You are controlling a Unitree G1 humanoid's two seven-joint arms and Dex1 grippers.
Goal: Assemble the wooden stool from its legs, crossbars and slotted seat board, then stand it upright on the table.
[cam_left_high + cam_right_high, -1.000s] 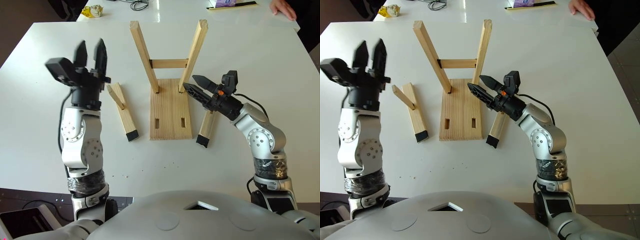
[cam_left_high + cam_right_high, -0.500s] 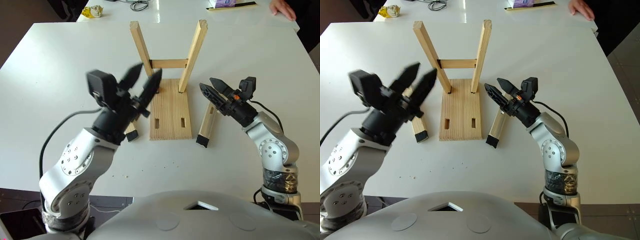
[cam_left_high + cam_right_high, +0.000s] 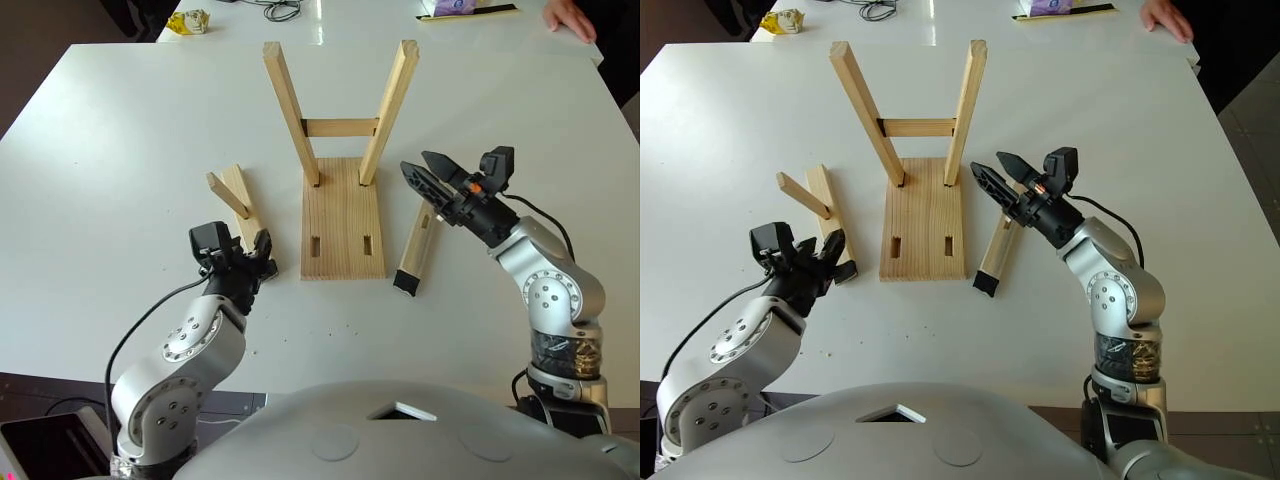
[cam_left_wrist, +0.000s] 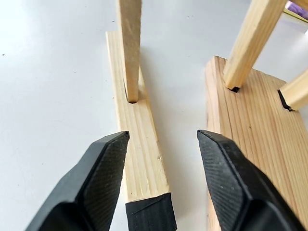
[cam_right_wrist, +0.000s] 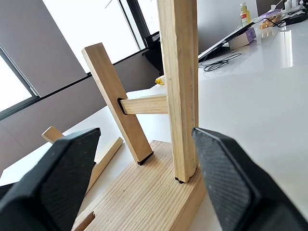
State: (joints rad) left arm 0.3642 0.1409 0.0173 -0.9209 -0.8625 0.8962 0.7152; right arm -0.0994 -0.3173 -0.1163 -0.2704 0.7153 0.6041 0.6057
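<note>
The slotted seat board (image 3: 342,225) lies flat mid-table. Two legs (image 3: 290,110) (image 3: 388,110) joined by a crossbar (image 3: 340,127) stand in its far slots; the two near slots hold nothing. A loose leg (image 3: 250,222) with a crossbar stub lies left of the board. My left gripper (image 4: 161,144) sits low and open, its fingers straddling that leg (image 4: 137,130) just above its black-capped end. A second loose leg (image 3: 413,248) lies right of the board. My right gripper (image 3: 428,177) hovers open above that leg's far end, pointing at the standing right leg (image 5: 180,86).
A yellow wrapper (image 3: 187,21), cables and a purple box (image 3: 445,6) sit on the table behind. The white table (image 3: 110,150) has bare room on both outer sides and along its near edge.
My left arm swung down from a raised pose to the table, its open gripper now at the left loose leg's capped end. My right gripper drew back rightward from the board.
</note>
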